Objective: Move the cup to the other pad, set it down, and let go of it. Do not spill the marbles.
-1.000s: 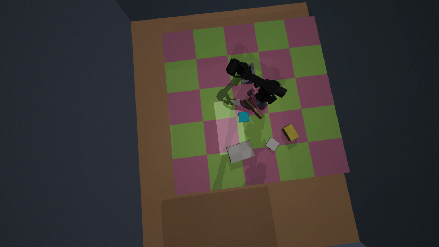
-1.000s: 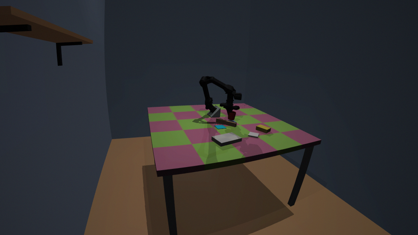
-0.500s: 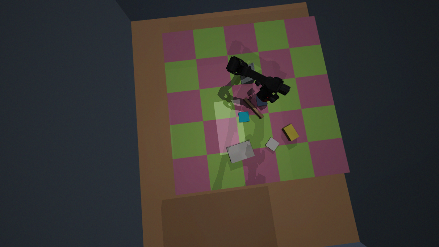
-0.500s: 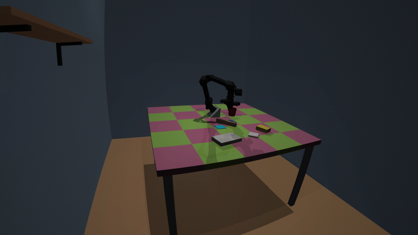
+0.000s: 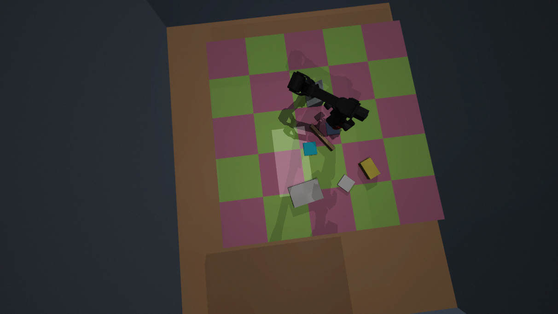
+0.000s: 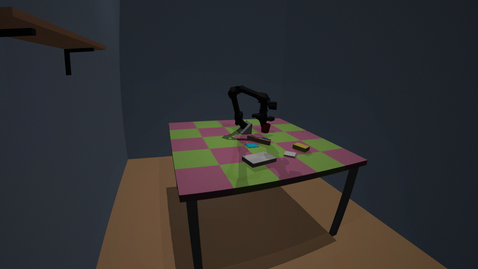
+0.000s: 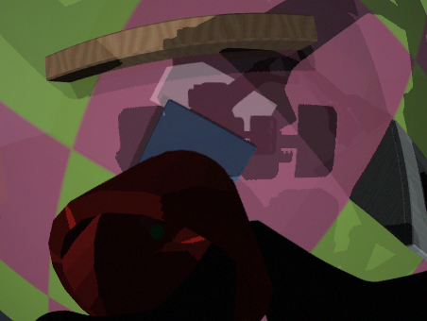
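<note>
The dark red cup (image 5: 337, 126) (image 6: 265, 128) (image 7: 80, 264) hangs roughly upright a little above the blue pad (image 5: 332, 130) (image 6: 266, 138) (image 7: 198, 134). A green marble (image 7: 157, 231) shows inside it; other marbles cannot be made out in the dark interior. My gripper (image 6: 264, 123) (image 7: 240, 229) is shut on the cup's wall, with one black finger inside and one outside. In the top view the arm hides the fingers. The cyan pad (image 5: 309, 148) (image 6: 252, 145) lies flat beyond the wooden bar, with nothing on it.
The wooden bar (image 5: 322, 137) (image 6: 258, 139) (image 7: 189, 35) stands between the two pads. A large white box (image 5: 302, 193) (image 6: 257, 158), a small white block (image 5: 345, 183) (image 6: 289, 154) and a yellow block (image 5: 369, 168) (image 6: 301, 146) lie farther out. A grey wedge (image 5: 314, 101) (image 7: 384, 189) is at the arm's base.
</note>
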`<state>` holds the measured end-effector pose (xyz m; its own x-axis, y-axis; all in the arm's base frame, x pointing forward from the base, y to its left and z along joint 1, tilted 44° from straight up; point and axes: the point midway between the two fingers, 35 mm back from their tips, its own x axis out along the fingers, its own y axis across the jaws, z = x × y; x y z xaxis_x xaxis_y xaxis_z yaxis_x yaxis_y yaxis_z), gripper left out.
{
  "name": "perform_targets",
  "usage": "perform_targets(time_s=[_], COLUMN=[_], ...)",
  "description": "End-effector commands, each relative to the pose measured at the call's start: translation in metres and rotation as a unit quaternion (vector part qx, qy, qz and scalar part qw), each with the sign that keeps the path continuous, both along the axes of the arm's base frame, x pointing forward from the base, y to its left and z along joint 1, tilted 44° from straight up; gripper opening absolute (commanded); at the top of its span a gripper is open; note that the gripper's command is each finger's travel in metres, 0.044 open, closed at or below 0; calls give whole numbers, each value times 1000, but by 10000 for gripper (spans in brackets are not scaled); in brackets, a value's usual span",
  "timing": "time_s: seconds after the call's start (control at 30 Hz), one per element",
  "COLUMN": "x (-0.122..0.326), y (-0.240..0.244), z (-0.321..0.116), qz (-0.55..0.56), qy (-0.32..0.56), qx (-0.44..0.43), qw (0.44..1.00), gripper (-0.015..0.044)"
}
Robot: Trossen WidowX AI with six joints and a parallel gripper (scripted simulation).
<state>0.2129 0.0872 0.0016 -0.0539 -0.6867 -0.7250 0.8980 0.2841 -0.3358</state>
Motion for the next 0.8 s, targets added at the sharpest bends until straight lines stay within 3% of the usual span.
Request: perform_targets(time_s=[0.0,0.77], x=[0,27], y=[0,-32], z=[0,31], qz=[0,-2], qy=[0,0], qx=[0,0], qw=[1000,1000], gripper=[0,0])
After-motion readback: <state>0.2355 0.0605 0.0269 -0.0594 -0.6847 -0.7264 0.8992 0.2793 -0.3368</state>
